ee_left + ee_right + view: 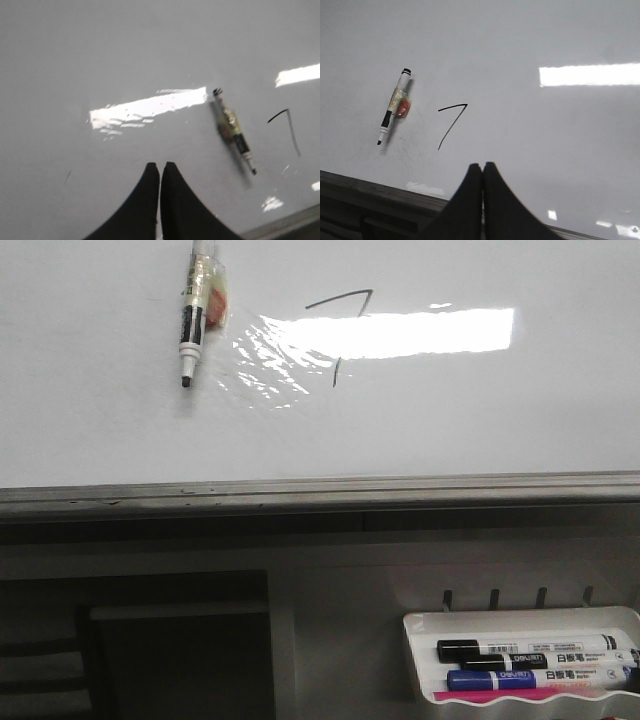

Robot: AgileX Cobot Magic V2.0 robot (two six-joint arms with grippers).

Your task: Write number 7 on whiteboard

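The whiteboard [480, 420] fills the upper front view, glossy white with glare and a grey edge strip. A thin dark number 7 [345, 325] is drawn on it; it also shows in the right wrist view [451, 124] and the left wrist view [287, 125]. An uncapped marker [196, 318] with tape on its barrel lies on the board left of the 7, seen also in the left wrist view [234, 131] and right wrist view [394, 106]. My left gripper [160, 166] and right gripper [483, 166] are shut and empty above the board. Neither gripper shows in the front view.
A small white tray [420, 660] with a black marker [530, 650], a blue marker [535, 678] and a pink item hangs below the board's front edge at the right. The grey edge strip [320, 492] runs across the board's near side.
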